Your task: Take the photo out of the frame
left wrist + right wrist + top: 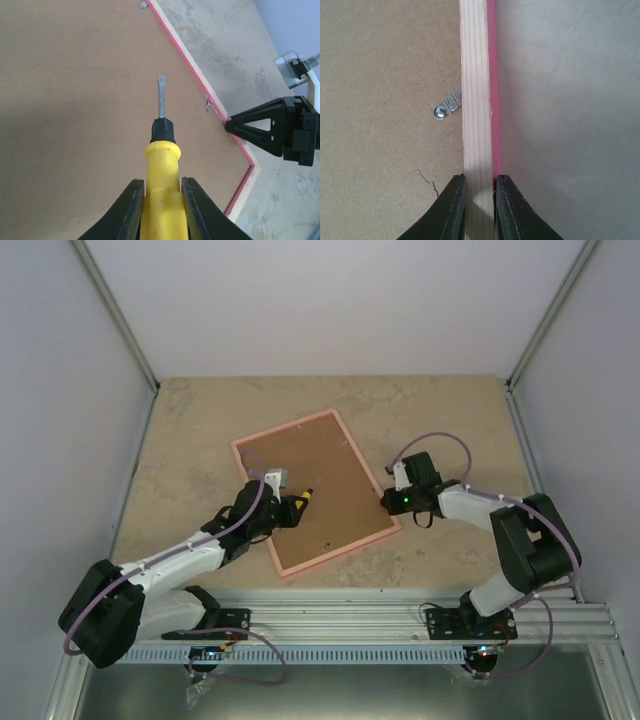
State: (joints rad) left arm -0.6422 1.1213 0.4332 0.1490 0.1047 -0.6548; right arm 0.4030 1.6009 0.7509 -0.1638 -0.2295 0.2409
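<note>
The pink frame (pixel 368 468) lies face down on the table, its brown backing board (pixel 320 490) facing up. The photo is hidden under that board. My left gripper (pixel 162 185) is shut on the yellow handle of a screwdriver (pixel 162 165). The screwdriver's flat blade hangs over the middle of the board and points toward the right rail. My right gripper (pixel 479 180) is shut on the frame's right rail (pixel 476 100), one finger on the inner wooden side and one on the pink outer side. It also shows in the top view (pixel 390 502).
A small metal retaining clip (pixel 447 106) sits on the board beside the right rail, just ahead of my right fingers. Another clip (pixel 143 4) is at the far corner. The backing board has a short crack (pixel 427 180). Beige tabletop (pixel 450 420) surrounds the frame.
</note>
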